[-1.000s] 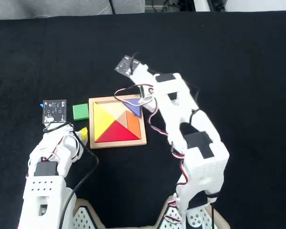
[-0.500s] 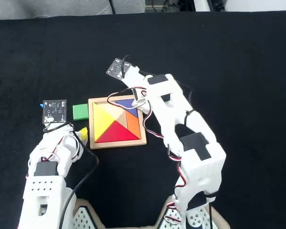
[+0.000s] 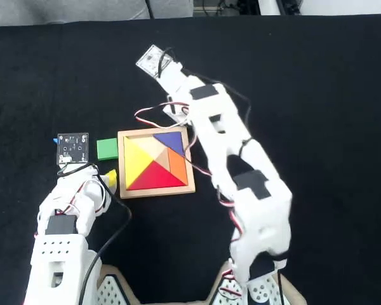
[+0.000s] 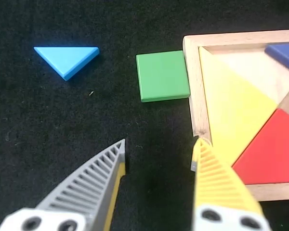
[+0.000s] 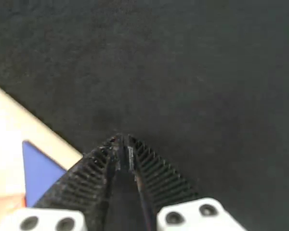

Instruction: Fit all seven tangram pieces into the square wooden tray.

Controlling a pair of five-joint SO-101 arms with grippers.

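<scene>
Green square (image 4: 163, 76) lies ahead of the spread left claw (image 4: 160, 142).

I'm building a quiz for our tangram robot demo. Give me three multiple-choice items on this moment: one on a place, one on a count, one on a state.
1. Where is the green square?
A. inside the wooden tray
B. in a gripper
C. on the black cloth beside the tray's outer wall

2. How many pieces show on the cloth outside the tray?
A. two
B. none
C. five

3. How is the right gripper?
A. open over the tray
B. shut and empty
C. shut on a red piece

Answers: C, it lies flat on the cloth next to the tray wall; A, the green square and the light blue triangle are outside; B, its fingers meet with nothing between them.
</scene>
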